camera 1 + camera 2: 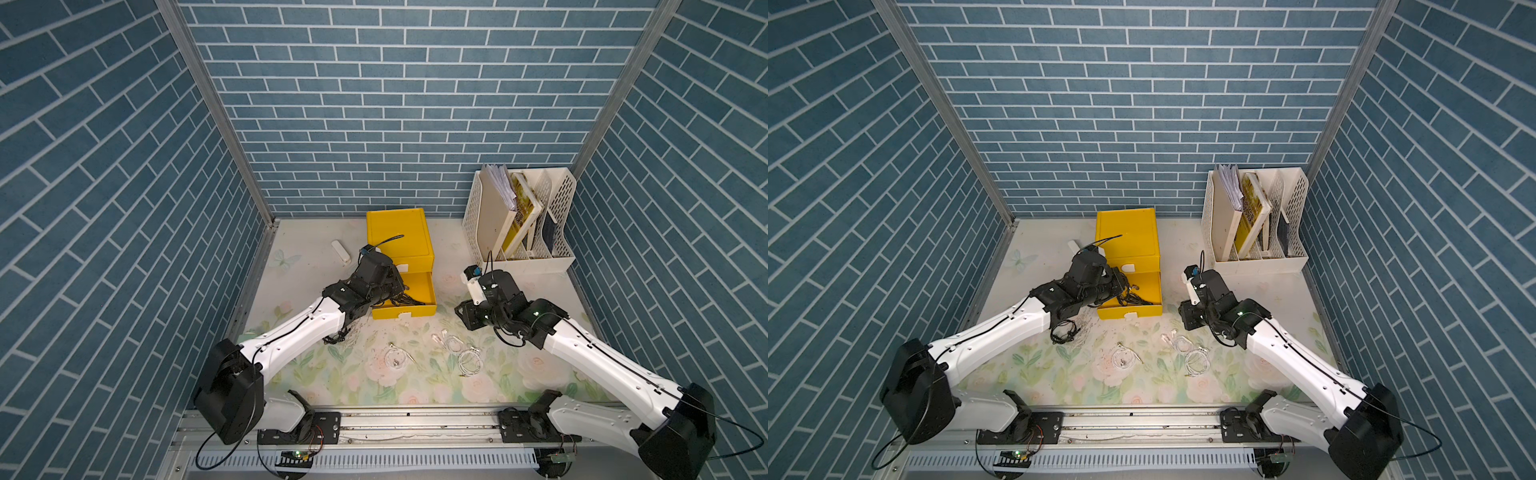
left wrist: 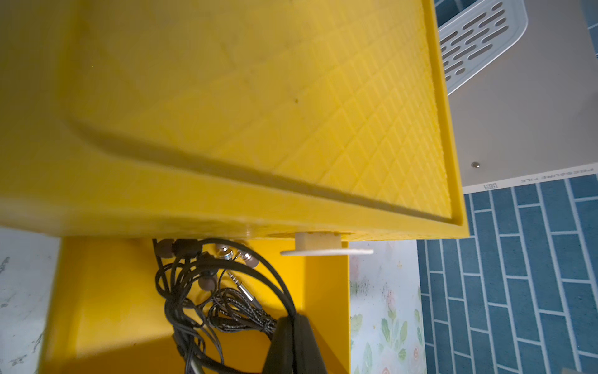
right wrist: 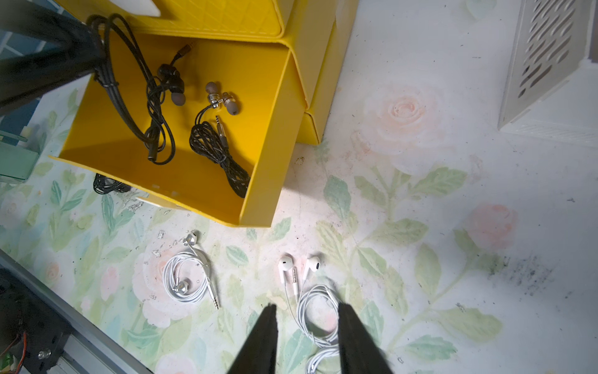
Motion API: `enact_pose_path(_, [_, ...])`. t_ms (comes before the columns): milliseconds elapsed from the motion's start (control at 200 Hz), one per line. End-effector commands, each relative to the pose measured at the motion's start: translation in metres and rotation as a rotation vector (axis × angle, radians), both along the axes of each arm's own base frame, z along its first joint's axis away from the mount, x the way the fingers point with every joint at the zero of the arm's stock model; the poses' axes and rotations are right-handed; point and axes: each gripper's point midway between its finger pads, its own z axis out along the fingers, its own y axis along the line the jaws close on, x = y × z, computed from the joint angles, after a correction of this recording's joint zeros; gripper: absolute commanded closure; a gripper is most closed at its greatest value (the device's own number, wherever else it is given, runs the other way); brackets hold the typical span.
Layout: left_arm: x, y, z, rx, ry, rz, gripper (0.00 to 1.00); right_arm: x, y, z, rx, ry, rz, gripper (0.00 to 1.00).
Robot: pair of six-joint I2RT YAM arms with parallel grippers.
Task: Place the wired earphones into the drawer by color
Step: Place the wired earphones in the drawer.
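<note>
**Desk:** Entry one, the pincers?

**Operator:** Left gripper [image 2: 293,327]: I read its dark fingers as pressed together, clamped on the smooth black earphones [image 3: 152,107]. That is a glossy round cord with rubber-tipped buds, and its loops hang down into the lower drawer [image 3: 265,145]. Right gripper [image 3: 307,307]: two matte black wedges standing apart, with nothing between them.

**Desk:** Entry two, the drawer?

**Operator:** Hard yellow plastic, a plain-walled open box, pulled out of the yellow cabinet [image 1: 399,232]. The cabinet's top is embossed with a diamond grid. On the drawer floor I see the braided black earphones [image 3: 220,152], a woven cord bundled tight, with metal-barrelled buds and a straight jack plug.

**Desk:** Entry three, loose stock?

**Operator:** All of it lies on the floral mat [image 3: 420,226], a soft print of roses and leaves, scuffed in places.
- Third black coil [image 3: 108,186]: thin cord, just beside the drawer's front.
- White earphones with silver buds [image 3: 187,278]: a neat round coil, near the drawer.
- White earphones with plastic buds [image 3: 310,291]: glossy buds on stems and a looser coil. In the right wrist view the coil shows between the parted wedges; I cannot tell whether they touch it.

**Desk:** Anything else?

**Operator:** File rack [image 1: 557,249]: white slotted plastic holding books, in the far right corner.
</note>
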Motion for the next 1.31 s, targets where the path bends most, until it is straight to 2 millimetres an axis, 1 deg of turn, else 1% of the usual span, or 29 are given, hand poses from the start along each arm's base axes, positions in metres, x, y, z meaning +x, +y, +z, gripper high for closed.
enact_pose_path(0, [0.004, 0.002, 0.002, 0.021, -0.018, 0.005, 1.00, -0.001, -0.008, -0.003, -0.025, -0.009, -0.005, 0.65])
enact_pose_path(180, [0.001, 0.008, -0.018, 0.077, 0.021, 0.008, 1.00, -0.001, -0.007, -0.005, -0.025, -0.006, -0.005, 0.65])
enact_pose_path(290, [0.000, 0.010, -0.028, 0.103, 0.040, 0.010, 0.97, -0.001, -0.007, -0.005, -0.025, -0.006, -0.005, 0.65])
enact_pose_path(335, [0.000, 0.011, -0.031, 0.110, 0.043, 0.011, 0.94, -0.001, -0.007, -0.005, -0.025, -0.006, -0.004, 0.65])
enact_pose_path(385, [-0.001, 0.012, -0.035, 0.117, 0.048, 0.014, 0.87, -0.001, -0.007, -0.004, -0.024, -0.006, -0.007, 0.65])
enact_pose_path(425, [-0.001, 0.013, -0.036, 0.122, 0.050, 0.012, 0.83, -0.001, -0.007, -0.004, -0.024, -0.006, -0.008, 0.65])
enact_pose_path(525, [-0.002, 0.013, -0.037, 0.123, 0.053, 0.011, 0.79, 0.000, -0.008, -0.002, -0.021, -0.011, -0.011, 0.65])
enact_pose_path(600, [-0.002, 0.013, -0.036, 0.121, 0.049, 0.008, 0.78, -0.001, -0.008, -0.003, -0.020, -0.006, -0.010, 0.65])
enact_pose_path(660, [-0.002, 0.014, -0.034, 0.122, 0.044, 0.012, 0.73, -0.001, -0.007, -0.002, -0.015, -0.007, -0.011, 0.65])
enact_pose_path(725, [-0.002, 0.015, -0.033, 0.125, 0.042, 0.012, 0.72, -0.001, -0.007, -0.002, -0.014, -0.008, -0.010, 0.65])
enact_pose_path(815, [-0.004, 0.016, -0.027, 0.120, 0.033, 0.012, 0.65, -0.001, -0.007, 0.000, -0.012, -0.009, -0.010, 0.65])
enact_pose_path(900, [-0.008, 0.019, -0.019, 0.113, 0.022, 0.011, 0.52, -0.001, -0.006, 0.000, -0.011, -0.011, -0.010, 0.65])
enact_pose_path(975, [-0.013, 0.023, -0.006, 0.103, 0.002, 0.008, 0.44, 0.000, -0.006, 0.002, -0.009, -0.012, -0.010, 0.65])
enact_pose_path(1045, [-0.020, 0.028, 0.007, 0.093, -0.021, 0.001, 0.41, 0.001, -0.004, 0.002, -0.005, -0.010, -0.006, 0.65])
enact_pose_path(1145, [-0.033, 0.036, 0.027, 0.066, -0.065, -0.019, 0.40, 0.001, -0.002, 0.002, 0.004, -0.008, -0.001, 0.65])
enact_pose_path(1220, [-0.045, 0.049, 0.037, 0.071, -0.084, -0.006, 0.40, 0.000, 0.001, 0.004, 0.017, -0.007, 0.007, 0.65])
enact_pose_path(1245, [-0.049, 0.055, 0.041, 0.076, -0.090, 0.004, 0.37, 0.000, 0.002, 0.005, 0.023, -0.006, 0.008, 0.65])
enact_pose_path(1280, [-0.054, 0.062, 0.045, 0.084, -0.098, 0.008, 0.36, 0.000, 0.003, 0.006, 0.033, -0.004, 0.010, 0.65])
enact_pose_path(1300, [-0.057, 0.066, 0.045, 0.092, -0.099, 0.014, 0.33, 0.000, 0.004, 0.007, 0.039, -0.004, 0.009, 0.65])
